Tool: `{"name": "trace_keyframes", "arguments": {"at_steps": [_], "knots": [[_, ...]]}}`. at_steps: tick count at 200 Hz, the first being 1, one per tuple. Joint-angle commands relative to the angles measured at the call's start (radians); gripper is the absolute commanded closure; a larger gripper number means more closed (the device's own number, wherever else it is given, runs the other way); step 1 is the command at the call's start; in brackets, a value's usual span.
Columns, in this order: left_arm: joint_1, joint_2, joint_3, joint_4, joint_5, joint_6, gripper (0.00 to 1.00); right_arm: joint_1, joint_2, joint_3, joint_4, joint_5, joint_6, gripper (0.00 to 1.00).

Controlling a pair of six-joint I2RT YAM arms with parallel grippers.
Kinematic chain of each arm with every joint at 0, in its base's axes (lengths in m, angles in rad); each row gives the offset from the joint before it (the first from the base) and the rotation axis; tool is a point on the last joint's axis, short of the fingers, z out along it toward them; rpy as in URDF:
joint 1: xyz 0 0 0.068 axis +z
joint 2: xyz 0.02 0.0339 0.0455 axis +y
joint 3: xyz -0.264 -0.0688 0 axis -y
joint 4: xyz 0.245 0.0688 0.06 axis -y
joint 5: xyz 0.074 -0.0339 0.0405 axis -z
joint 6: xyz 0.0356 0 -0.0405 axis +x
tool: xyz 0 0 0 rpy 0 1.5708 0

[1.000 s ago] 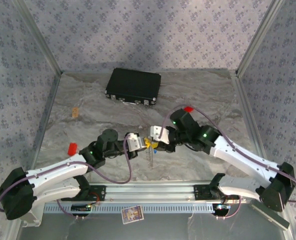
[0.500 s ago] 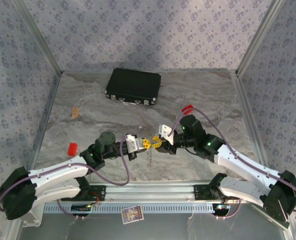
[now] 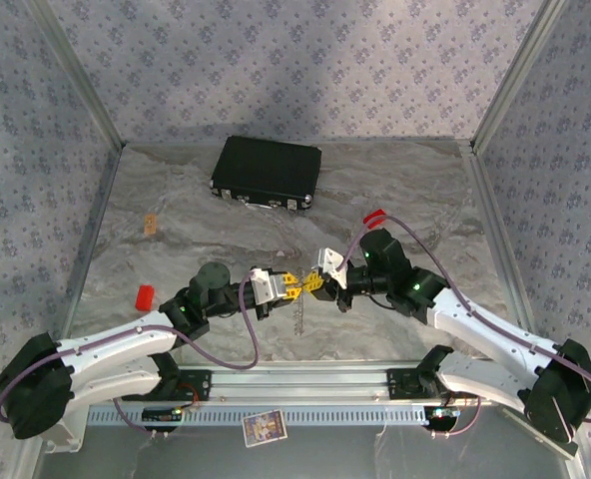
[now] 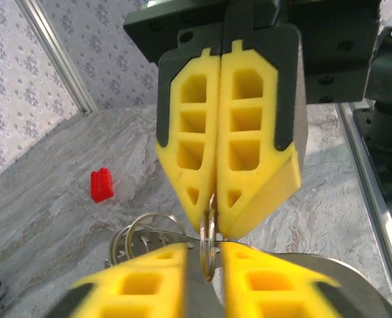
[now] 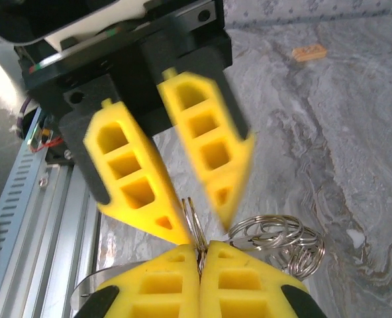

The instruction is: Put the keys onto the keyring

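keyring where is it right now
In the left wrist view the keyring stands edge-on at lower centre, pinched by the right gripper's shut jaws from above, with the left gripper's open jaws on either side of it.

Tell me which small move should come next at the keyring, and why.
Probably the left gripper should draw back a little from the keyring. Its jaws stand open on either side of the ring, while the right gripper is shut on it, so the right one seems to carry it alone.
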Motion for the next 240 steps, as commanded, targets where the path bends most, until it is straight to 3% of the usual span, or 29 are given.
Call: {"name": "trace_keyframes", "arguments": {"at_steps": [1,36,63,88,115,132,152,208,240], "knots": [[-0.004,-0.004,0.086,-0.118,-0.035,0.01,0.7,0.016,0.015,0.086,-0.123,0.013,-0.074,1.0],[-0.005,0.01,0.13,-0.215,-0.042,0.042,0.73,0.059,0.07,0.182,-0.286,0.105,-0.164,1.0],[-0.005,0.02,0.131,-0.214,-0.025,0.048,0.91,0.08,0.092,0.218,-0.314,0.12,-0.186,1.0],[-0.005,0.026,0.13,-0.205,-0.008,0.05,1.0,0.088,0.097,0.221,-0.295,0.113,-0.184,1.0],[-0.005,0.022,0.119,-0.181,-0.002,0.047,1.0,0.086,0.086,0.204,-0.282,0.138,-0.175,1.0],[-0.005,0.016,0.108,-0.166,-0.01,0.045,1.0,0.071,0.055,0.165,-0.265,0.159,-0.152,0.82],[-0.005,0.009,0.093,-0.139,-0.012,0.041,1.0,0.052,0.02,0.116,-0.245,0.17,-0.115,0.73],[-0.005,0.01,0.084,-0.115,-0.002,0.04,1.0,0.052,-0.001,0.062,-0.184,0.179,-0.068,0.71],[-0.004,0.006,0.082,-0.119,-0.002,0.039,1.0,0.053,0.005,0.063,-0.166,0.175,-0.07,0.75]]}}
